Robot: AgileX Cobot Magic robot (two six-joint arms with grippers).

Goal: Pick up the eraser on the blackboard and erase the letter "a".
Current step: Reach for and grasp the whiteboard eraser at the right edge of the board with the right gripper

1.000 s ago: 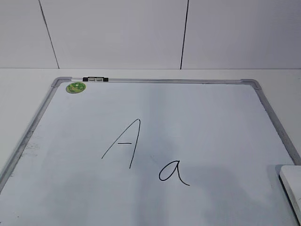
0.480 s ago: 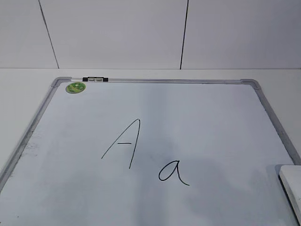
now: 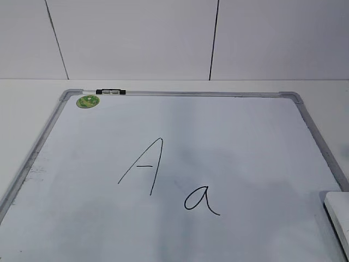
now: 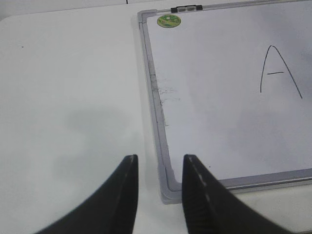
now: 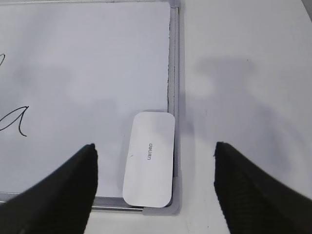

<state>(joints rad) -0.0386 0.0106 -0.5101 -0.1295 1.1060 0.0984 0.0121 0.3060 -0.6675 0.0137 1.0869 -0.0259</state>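
Note:
The white eraser (image 5: 148,158) lies flat in the near right corner of the blackboard (image 5: 87,63), with its long side against the grey frame. My right gripper (image 5: 155,146) hovers above it, open wide, with one finger on each side and nothing held. In the exterior view only the eraser's (image 3: 338,213) edge shows at the far right. The lowercase letter "a" (image 3: 200,201) sits below and right of the capital A (image 3: 143,166) on the blackboard (image 3: 229,136). My left gripper (image 4: 160,158) is open and empty above the board's near left corner.
A round green magnet (image 3: 88,101) sticks at the board's far left corner, beside a black clip (image 3: 110,91) on the top frame. White tabletop (image 4: 73,97) surrounds the board. A white wall stands behind. Neither arm shows in the exterior view.

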